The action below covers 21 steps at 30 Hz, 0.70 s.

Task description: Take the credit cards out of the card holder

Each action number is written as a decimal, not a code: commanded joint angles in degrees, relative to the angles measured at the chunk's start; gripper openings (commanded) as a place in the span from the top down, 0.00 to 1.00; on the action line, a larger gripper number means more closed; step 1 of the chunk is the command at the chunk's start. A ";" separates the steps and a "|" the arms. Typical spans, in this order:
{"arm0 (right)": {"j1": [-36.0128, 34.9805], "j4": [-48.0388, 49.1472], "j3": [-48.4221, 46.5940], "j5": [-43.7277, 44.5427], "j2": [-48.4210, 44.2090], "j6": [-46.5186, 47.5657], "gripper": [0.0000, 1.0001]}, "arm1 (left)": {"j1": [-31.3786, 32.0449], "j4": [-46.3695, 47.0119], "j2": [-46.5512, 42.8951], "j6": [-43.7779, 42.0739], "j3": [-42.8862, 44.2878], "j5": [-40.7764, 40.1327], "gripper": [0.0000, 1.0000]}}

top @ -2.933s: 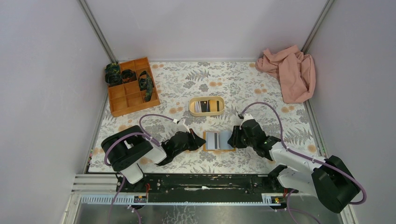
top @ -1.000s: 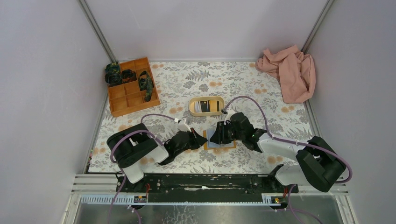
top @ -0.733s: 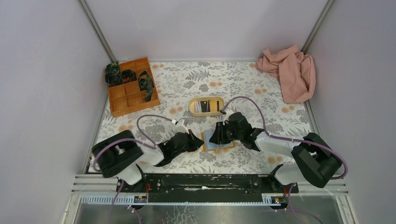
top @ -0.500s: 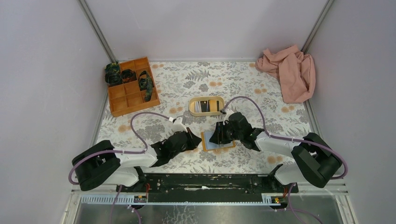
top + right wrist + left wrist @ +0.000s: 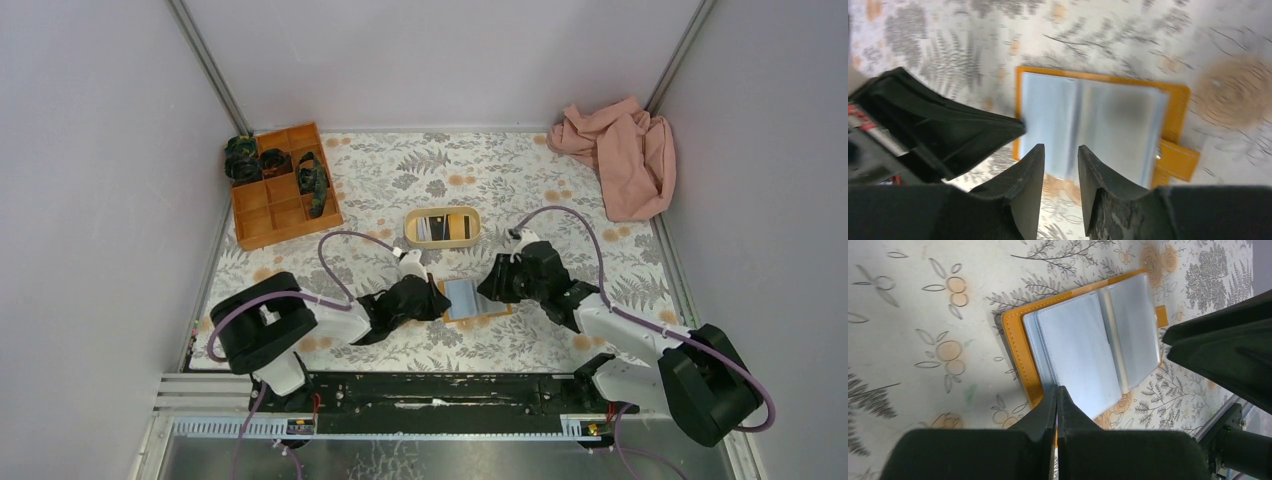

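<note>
The card holder lies open on the floral mat, orange-tan outside with pale blue sleeves facing up. Its snap tab sticks out at one side. My left gripper is shut, its tips resting on the holder's orange edge beside the sleeves. My right gripper hovers over the holder's other side, open with nothing between its fingers. I cannot make out any credit cards in the sleeves. Flat cards lie in the beige oval tray.
The beige oval tray stands just behind the holder. An orange compartment box with dark items sits at the back left. A pink cloth is bunched at the back right. Walls close in both sides.
My right gripper has pulled back to the right, uncovering the open holder. My left arm has swung in, and its shut tips now sit on the holder's left edge.
</note>
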<state>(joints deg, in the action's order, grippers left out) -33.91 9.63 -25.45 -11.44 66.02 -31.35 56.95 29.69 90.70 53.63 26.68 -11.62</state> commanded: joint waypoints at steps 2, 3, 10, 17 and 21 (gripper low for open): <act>4.79 -1.84 3.40 0.12 -1.66 0.18 0.61 | 0.18 4.95 4.74 -0.99 0.96 1.96 1.00; 5.13 -1.96 3.71 0.61 -1.72 0.06 0.61 | 0.18 5.37 5.21 -0.86 0.96 2.10 1.00; 5.95 -3.70 3.84 4.18 -4.11 0.22 0.53 | -0.61 6.62 6.54 -0.41 -0.21 2.15 1.00; 6.82 -3.83 5.00 4.44 -4.83 0.03 0.53 | -1.35 7.48 5.92 -0.11 -1.92 2.40 1.00; 7.01 -3.54 5.67 5.41 -5.18 0.08 0.53 | -1.36 8.21 5.77 0.32 -2.70 2.61 1.00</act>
<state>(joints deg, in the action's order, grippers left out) -27.46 5.41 -20.25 -7.97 61.34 -31.40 56.07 39.44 95.79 54.37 26.09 -9.32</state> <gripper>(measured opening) 0.470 0.009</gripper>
